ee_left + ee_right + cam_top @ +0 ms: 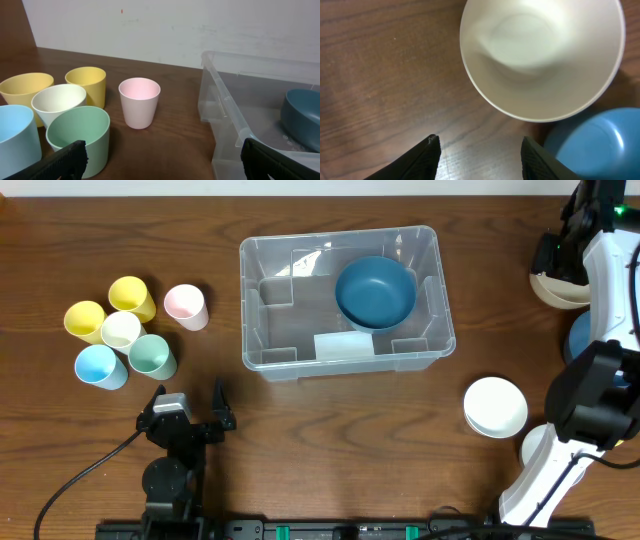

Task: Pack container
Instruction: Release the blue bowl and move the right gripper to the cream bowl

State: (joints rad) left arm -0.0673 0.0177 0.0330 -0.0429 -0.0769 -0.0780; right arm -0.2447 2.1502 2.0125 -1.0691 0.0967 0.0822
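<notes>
The clear container (268, 330) stands mid-table with a dark blue bowl (375, 290) inside at its right end. My left gripper (188, 395) rests open near the front edge, left of the container, with bare table between its fingers. In the left wrist view the left gripper (165, 165) faces the pink cup and bare table, with the container off to the right. My right gripper (480, 155) is open over bare wood, just short of a cream bowl (542, 55) and a light blue bowl (590, 145). It holds nothing.
Several cups cluster at the left: pink (186, 307), green (153, 356), white (121, 330), light blue (100, 366) and two yellow (131, 297). A white bowl (495, 405) sits at the right front. The right arm (610, 270) covers the table's far right edge.
</notes>
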